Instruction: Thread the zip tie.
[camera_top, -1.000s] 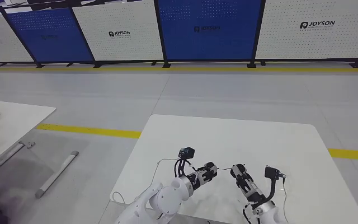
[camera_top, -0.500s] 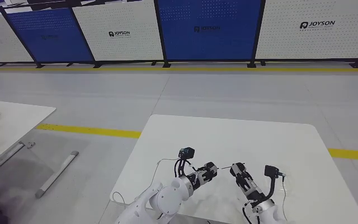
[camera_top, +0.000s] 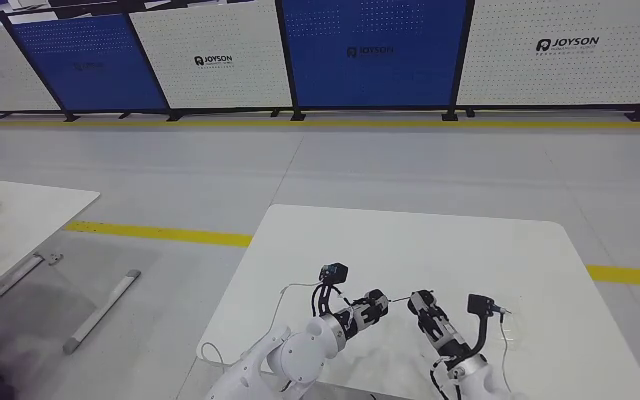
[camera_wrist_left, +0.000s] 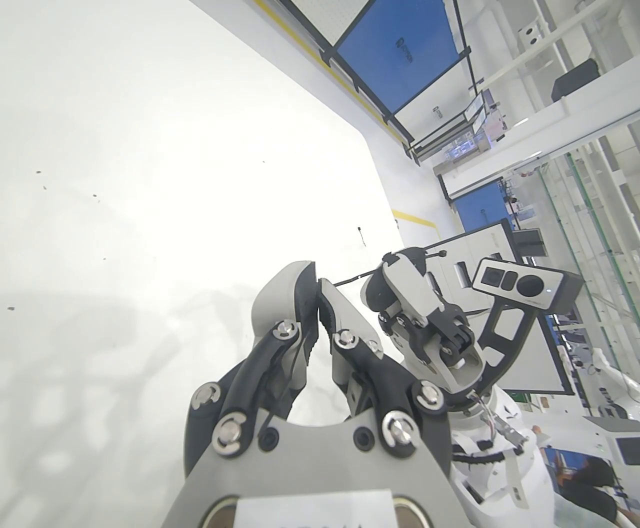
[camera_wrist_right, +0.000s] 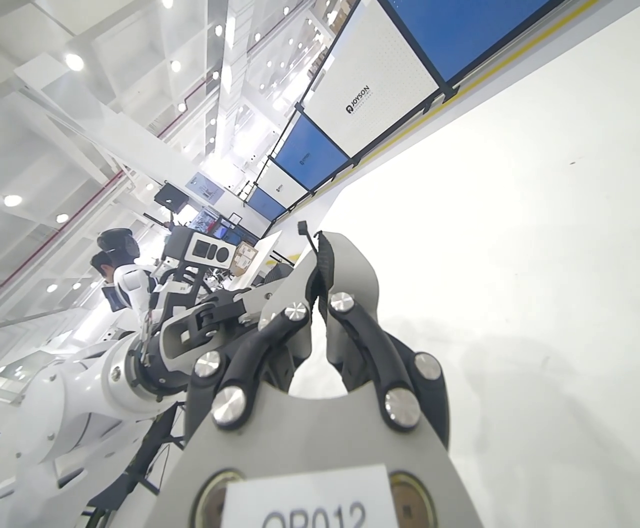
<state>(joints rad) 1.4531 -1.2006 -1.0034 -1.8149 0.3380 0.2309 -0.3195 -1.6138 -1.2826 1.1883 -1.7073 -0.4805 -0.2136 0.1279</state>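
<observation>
Narrowing the gap, the right hand (camera_wrist_right: 320, 252) edges toward the left hand (camera_wrist_left: 318, 286) above the white bench (camera_top: 420, 240). The right hand is clamped on the thin black plastic zip tie (camera_wrist_left: 356, 276) spanning between them, its free end just at the left hand's tip; threading looks under way.

Open room is lying over the table (camera_top: 430, 235) ahead of both arms and out toward its far corners; a gripper is getting free passage anywhere there. Near the front edge the left gripper (camera_wrist_left: 318, 282) and right gripper (camera_wrist_right: 319, 245) are sitting tip to tip, leaving just a narrow gap. The zip tie (camera_wrist_left: 350, 278) is bridging that gap and blocking any pass straight through. Wrist cameras (camera_top: 333, 272) are sticking up beside the grippers, crowding the outer sides.
</observation>
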